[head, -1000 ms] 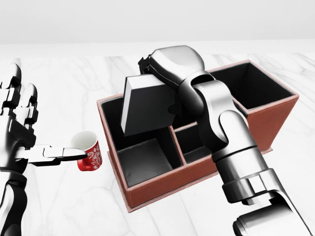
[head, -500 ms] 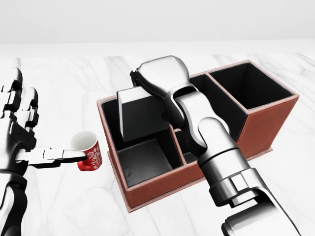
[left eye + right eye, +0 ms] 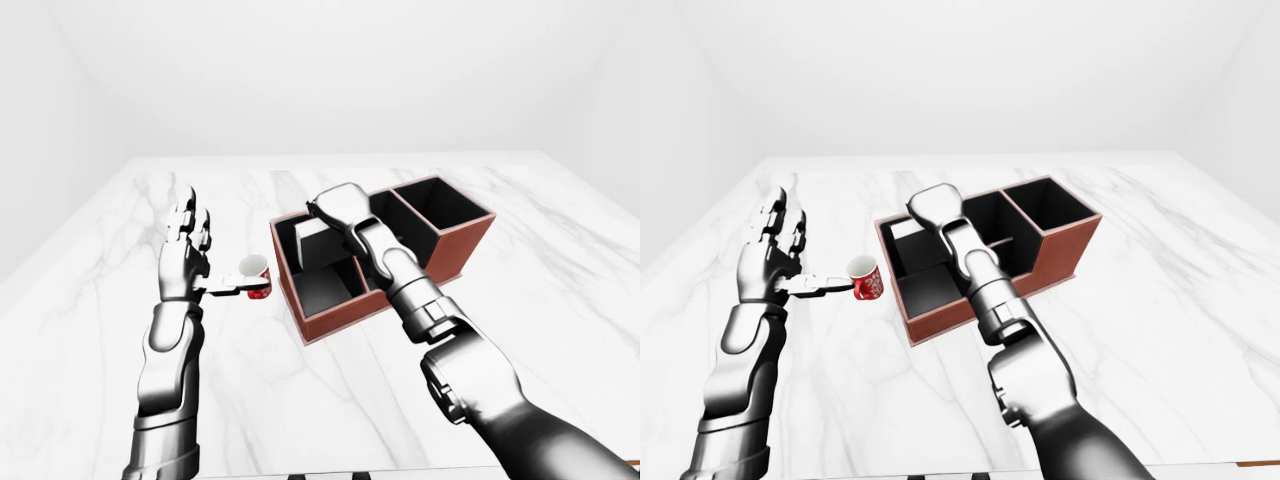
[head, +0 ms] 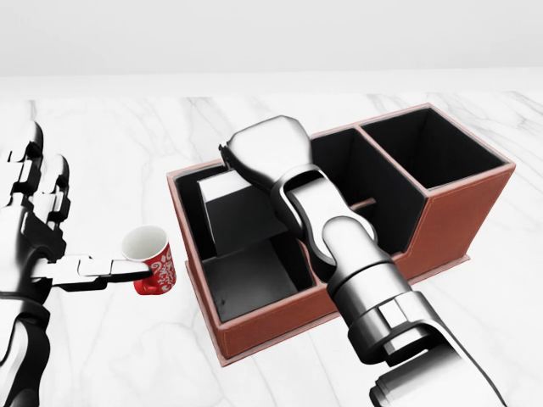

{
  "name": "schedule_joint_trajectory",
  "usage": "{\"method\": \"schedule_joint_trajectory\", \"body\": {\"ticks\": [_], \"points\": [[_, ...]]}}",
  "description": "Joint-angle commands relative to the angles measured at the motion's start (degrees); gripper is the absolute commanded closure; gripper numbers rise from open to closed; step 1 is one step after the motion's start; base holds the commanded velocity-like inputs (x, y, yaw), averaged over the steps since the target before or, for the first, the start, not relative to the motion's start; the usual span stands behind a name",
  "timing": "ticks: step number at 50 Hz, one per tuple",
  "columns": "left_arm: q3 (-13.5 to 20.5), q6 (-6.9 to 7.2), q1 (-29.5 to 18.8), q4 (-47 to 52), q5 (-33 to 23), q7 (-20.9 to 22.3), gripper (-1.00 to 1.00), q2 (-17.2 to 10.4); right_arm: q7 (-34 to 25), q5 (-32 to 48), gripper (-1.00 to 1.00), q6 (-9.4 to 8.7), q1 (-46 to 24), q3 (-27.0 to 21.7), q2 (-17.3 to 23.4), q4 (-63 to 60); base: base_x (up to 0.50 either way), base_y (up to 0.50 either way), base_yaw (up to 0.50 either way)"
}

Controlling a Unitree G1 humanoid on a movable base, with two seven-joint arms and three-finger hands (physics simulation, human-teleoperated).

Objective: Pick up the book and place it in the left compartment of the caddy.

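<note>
Since a second ago the right hand (image 4: 270, 153) has carried the book (image 4: 240, 214) lower and toward the head view's left, so the book now stands tilted inside the caddy (image 4: 288, 318), in the far part of the compartment at the left end. The book is a plain grey slab with a paler top edge. The right hand covers its top; whether the fingers still clamp it cannot be told. The left hand (image 4: 34, 229) is open, fingers raised, thumb stretched toward the mug (image 4: 150, 259).

There is one book, one caddy with several compartments, one red patterned mug and two arms. The eye views show the whole white marble table (image 3: 560, 290), which the head view crops.
</note>
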State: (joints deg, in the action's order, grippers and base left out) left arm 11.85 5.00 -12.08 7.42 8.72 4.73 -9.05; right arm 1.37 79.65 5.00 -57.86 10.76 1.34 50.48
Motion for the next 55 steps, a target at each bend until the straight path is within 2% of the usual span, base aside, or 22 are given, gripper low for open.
{"method": "schedule_joint_trajectory", "body": {"ticks": [1, 14, 42, 55], "points": [[-0.2, 0.00, 0.8, 0.2, -0.1, 0.0, -1.00, 0.4, 3.5, 3.0, 1.00, 0.00, 0.2, -1.1, -0.9, 0.6, 0.00, 0.00, 0.00], [-0.3, 0.00, 1.5, 0.6, -0.3, -0.1, -1.00, 0.7, 4.8, 3.6, 1.00, 0.00, 1.3, -0.7, -1.2, 1.0, 0.00, 0.00, 0.00], [0.2, 0.00, -0.7, -2.0, 0.0, 0.2, -1.00, -0.5, 16.0, 8.4, 1.00, 0.00, -2.9, 0.8, -3.1, 14.0, 0.00, 0.00, 0.00], [0.0, 0.00, -0.2, -2.2, -0.1, 0.2, -1.00, -0.2, 18.9, 9.4, 1.00, 0.00, -2.7, 1.2, -3.4, 16.2, 0.00, 0.00, 0.00]]}}
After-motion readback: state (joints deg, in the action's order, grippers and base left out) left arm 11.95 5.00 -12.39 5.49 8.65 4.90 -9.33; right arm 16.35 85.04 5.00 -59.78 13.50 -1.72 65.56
